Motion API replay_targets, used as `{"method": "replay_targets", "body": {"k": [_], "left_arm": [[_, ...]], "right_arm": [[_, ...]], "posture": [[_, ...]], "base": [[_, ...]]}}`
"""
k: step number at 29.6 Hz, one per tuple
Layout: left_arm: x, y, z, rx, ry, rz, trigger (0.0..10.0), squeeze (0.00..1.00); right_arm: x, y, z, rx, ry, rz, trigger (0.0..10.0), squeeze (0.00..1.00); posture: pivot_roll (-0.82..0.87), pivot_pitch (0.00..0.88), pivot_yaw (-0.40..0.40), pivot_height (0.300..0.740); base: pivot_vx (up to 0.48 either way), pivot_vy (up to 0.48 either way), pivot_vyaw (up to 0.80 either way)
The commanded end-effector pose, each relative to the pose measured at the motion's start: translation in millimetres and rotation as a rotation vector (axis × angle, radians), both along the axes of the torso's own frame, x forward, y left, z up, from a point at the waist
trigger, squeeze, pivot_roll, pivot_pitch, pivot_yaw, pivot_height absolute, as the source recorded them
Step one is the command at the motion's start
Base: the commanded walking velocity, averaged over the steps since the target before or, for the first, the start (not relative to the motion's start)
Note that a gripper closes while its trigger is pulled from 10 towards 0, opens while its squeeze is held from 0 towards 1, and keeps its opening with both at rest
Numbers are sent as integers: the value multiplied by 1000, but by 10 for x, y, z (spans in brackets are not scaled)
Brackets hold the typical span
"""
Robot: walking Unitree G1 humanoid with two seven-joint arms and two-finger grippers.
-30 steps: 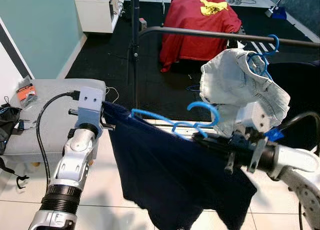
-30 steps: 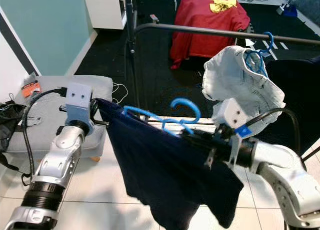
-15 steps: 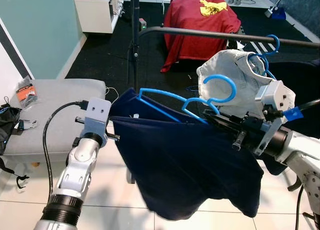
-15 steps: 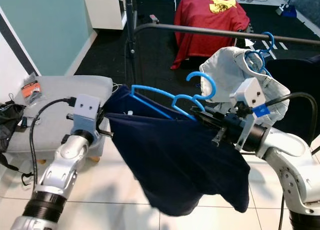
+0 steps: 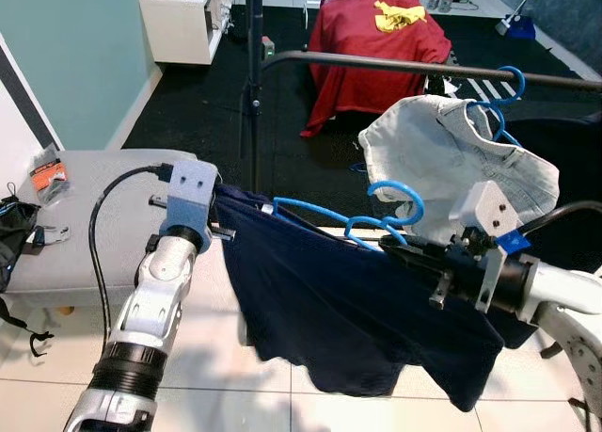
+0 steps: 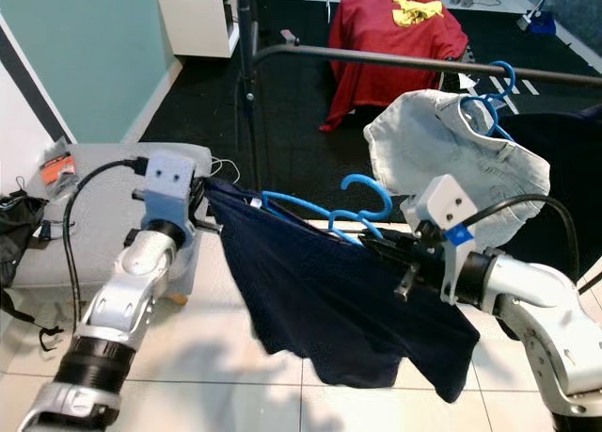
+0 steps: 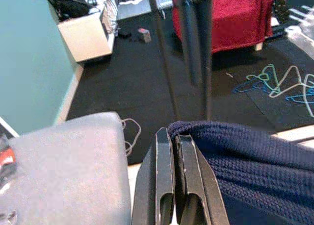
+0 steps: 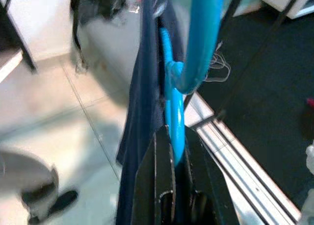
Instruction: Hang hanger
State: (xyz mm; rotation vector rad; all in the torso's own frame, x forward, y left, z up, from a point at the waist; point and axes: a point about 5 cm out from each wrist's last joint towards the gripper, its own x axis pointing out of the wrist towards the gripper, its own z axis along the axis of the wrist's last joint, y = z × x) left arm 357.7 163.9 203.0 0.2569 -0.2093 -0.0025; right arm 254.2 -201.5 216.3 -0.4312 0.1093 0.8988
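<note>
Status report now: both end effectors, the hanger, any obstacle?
Left end effector shut on navy garment. Right end effector shut on blue hanger, below the rail. Denim garment already hangs there.

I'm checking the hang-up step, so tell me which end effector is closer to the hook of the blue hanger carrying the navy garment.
Right. The right end effector clamps the blue hanger just below its hook. The left end effector pinches the navy garment at its far shoulder.

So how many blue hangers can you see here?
2 clear ones: one hanger in the navy garment held by both grippers, one hooked on the rail in the pale jacket. Others lie tangled on the floor.
</note>
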Motion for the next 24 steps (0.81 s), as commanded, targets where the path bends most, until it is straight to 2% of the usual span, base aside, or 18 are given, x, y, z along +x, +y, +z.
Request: {"method": "replay_targets", "body": {"k": [1, 2, 3, 5, 7, 9, 12, 15, 17, 19, 21, 23, 24], "left_arm": [[58, 227, 186, 6, -52, 83, 0, 0], [87, 219, 261, 18, -67, 73, 0, 0], [87, 219, 261, 18, -67, 73, 0, 0], [112, 199, 269, 61, -64, 64, 0, 0], [112, 199, 269, 61, -64, 64, 0, 0], [121, 230, 161, 136, -25, 79, 0, 0], [121, 230, 161, 136, -25, 79, 0, 0], [125, 293, 43, 215, 16, 91, 0, 0], [125, 293, 43, 215, 16, 91, 0, 0], [121, 393, -81, 243, 61, 114, 0, 0], [121, 393, -81, 243, 61, 114, 0, 0], [117, 436, -204, 247, 110, 125, 0, 0], [117, 436, -204, 247, 110, 125, 0, 0]], "right_arm": [[-30, -64, -134, -85, 48, -13, 0, 0], [-35, -27, -129, -60, 43, -7, 0, 0], [-35, -27, -129, -60, 43, -7, 0, 0], [-30, 26, -62, 1, 17, -3, 0, 0], [-30, 26, -62, 1, 17, -3, 0, 0], [-40, 15, 76, 49, -20, -3, 0, 0], [-40, 15, 76, 49, -20, -3, 0, 0], [-69, -40, 218, 55, -56, -7, 0, 0], [-69, -40, 218, 55, -56, -7, 0, 0], [-84, -158, 361, 34, -98, -32, 0, 0], [-84, -158, 361, 34, -98, -32, 0, 0], [-120, -181, 468, 87, -105, -3, 0, 0], [-120, -181, 468, 87, -105, -3, 0, 0]], "posture": [[-61, 157, -26, 740], [-60, 157, -25, 740], [-60, 157, -25, 740], [-60, 160, -24, 740], [-60, 160, -24, 740], [-63, 166, -23, 740], [-63, 166, -23, 740], [-68, 168, -23, 740], [-68, 168, -23, 740], [-70, 171, -22, 740], [-70, 171, -22, 740], [-67, 174, -24, 740], [-67, 174, -24, 740]], "base": [[0, 0, 0], [0, 0, 0], [0, 0, 0], [0, 0, 0], [0, 0, 0], [0, 0, 0], [0, 0, 0], [0, 0, 0], [0, 0, 0], [0, 0, 0], [0, 0, 0], [0, 0, 0], [0, 0, 0]]}}
